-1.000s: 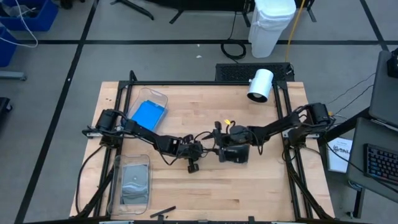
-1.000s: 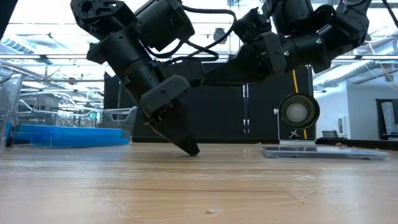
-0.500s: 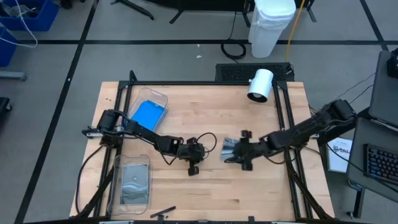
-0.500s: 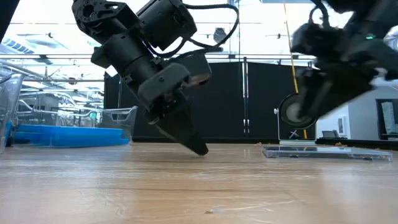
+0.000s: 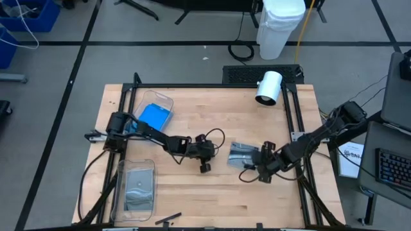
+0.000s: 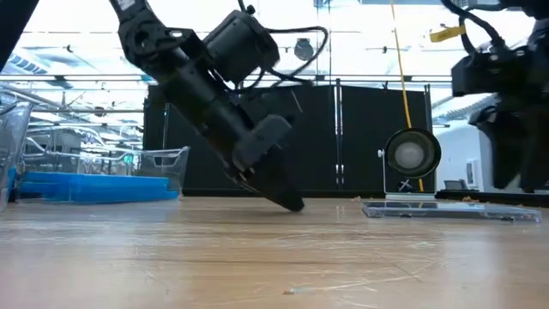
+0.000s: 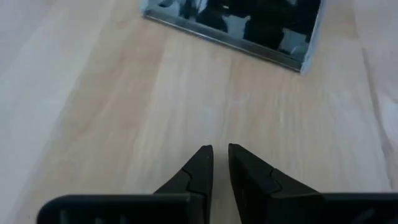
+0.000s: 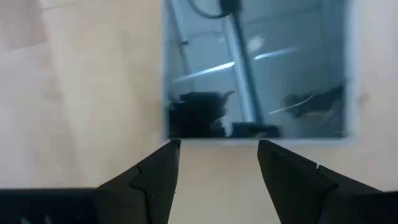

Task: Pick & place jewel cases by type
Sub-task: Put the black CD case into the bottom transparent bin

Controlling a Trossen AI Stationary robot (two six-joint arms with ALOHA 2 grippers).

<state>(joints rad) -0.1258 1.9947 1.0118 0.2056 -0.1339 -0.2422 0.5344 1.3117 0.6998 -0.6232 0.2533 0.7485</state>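
1. Clear, flat, square plastic jewel case (image 5: 243,153) lies on the wooden table (image 5: 212,199), mid-right.
2. Right gripper (image 8: 216,155): jaws spread, just beside its edge, apparently not touching.
3. Left gripper (image 7: 220,154): jaws nearly together, empty.

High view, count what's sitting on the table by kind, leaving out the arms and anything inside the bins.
clear bins: 2
loose clear jewel case: 1
white cylinder: 1
dark stick: 1
Total: 5
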